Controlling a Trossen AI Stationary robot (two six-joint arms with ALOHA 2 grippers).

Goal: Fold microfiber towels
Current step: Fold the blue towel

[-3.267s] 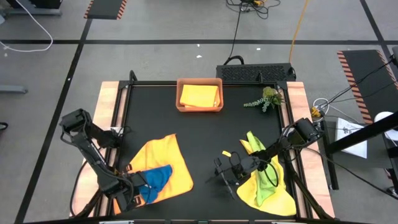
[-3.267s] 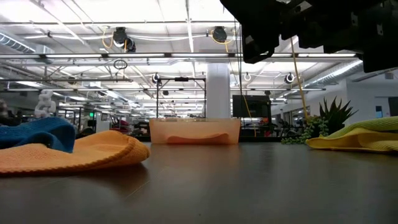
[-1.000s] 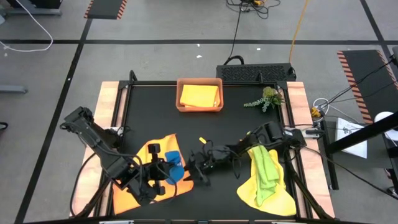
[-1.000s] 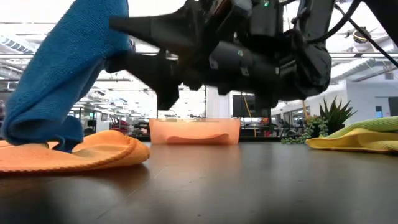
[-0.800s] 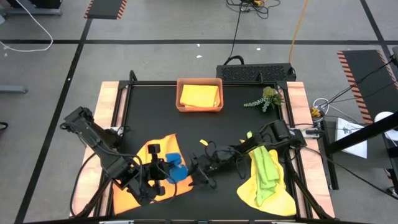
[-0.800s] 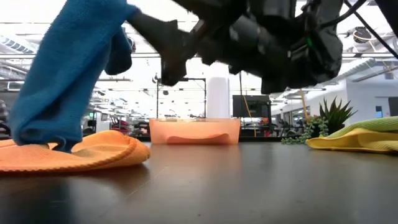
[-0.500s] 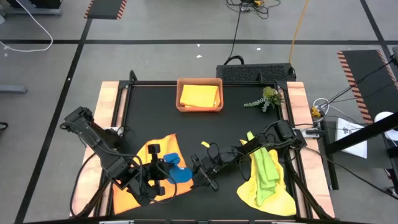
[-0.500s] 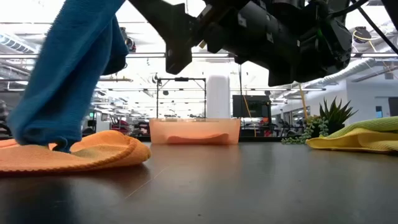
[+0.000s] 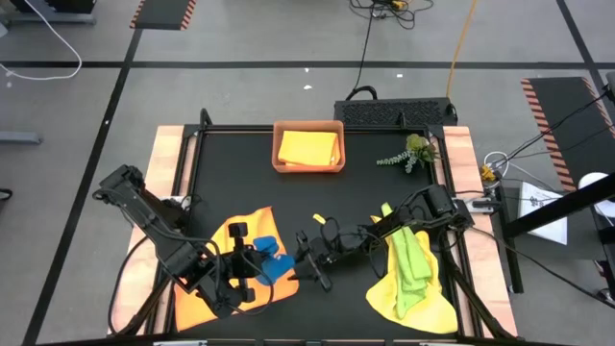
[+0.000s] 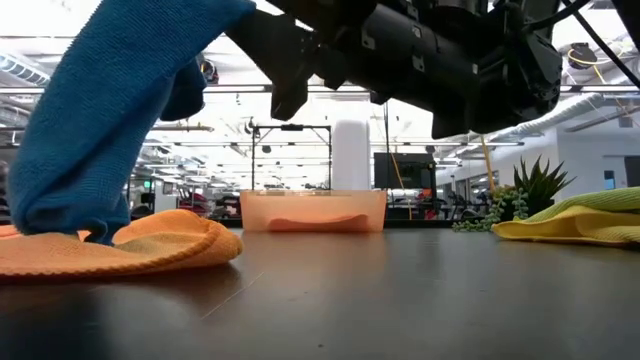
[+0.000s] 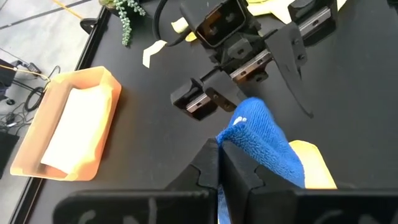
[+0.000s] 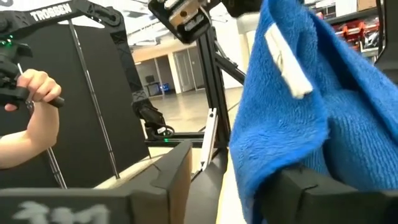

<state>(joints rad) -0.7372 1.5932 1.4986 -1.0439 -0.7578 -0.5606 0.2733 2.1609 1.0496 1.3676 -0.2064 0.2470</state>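
Note:
The blue towel (image 9: 278,264) hangs from my left gripper (image 9: 256,261), which is shut on it, above the orange towel (image 9: 213,274) at the table's near left. My right gripper (image 9: 300,258) reaches in from the right and stands open, with the blue towel's raised edge (image 12: 267,124) and its white tag (image 12: 286,59) between its fingers. A lime green towel (image 9: 407,258) lies on a yellow towel (image 9: 415,300) at the near right. My left gripper pinches the blue towel's top edge (image 11: 239,134) between its two fingers, slanting down from the table's near left. The cloth hangs slack below the fingers, and its lower end (image 10: 65,215) rests on the orange towel. My right gripper has the cloth beside one finger (image 12: 298,183); I cannot tell whether it touches.
The orange-brown tray (image 9: 281,159) at the far middle holds a folded yellow towel (image 9: 308,147). A green plant sprig (image 9: 411,152) lies at the far right. A person's hand (image 12: 30,93) shows beyond the table. Bare black tabletop lies between the tray and the grippers.
My right gripper has risen beside the hanging blue towel and rolled a little. My left gripper has kept still with the towel, whose lower end stays on the orange towel.

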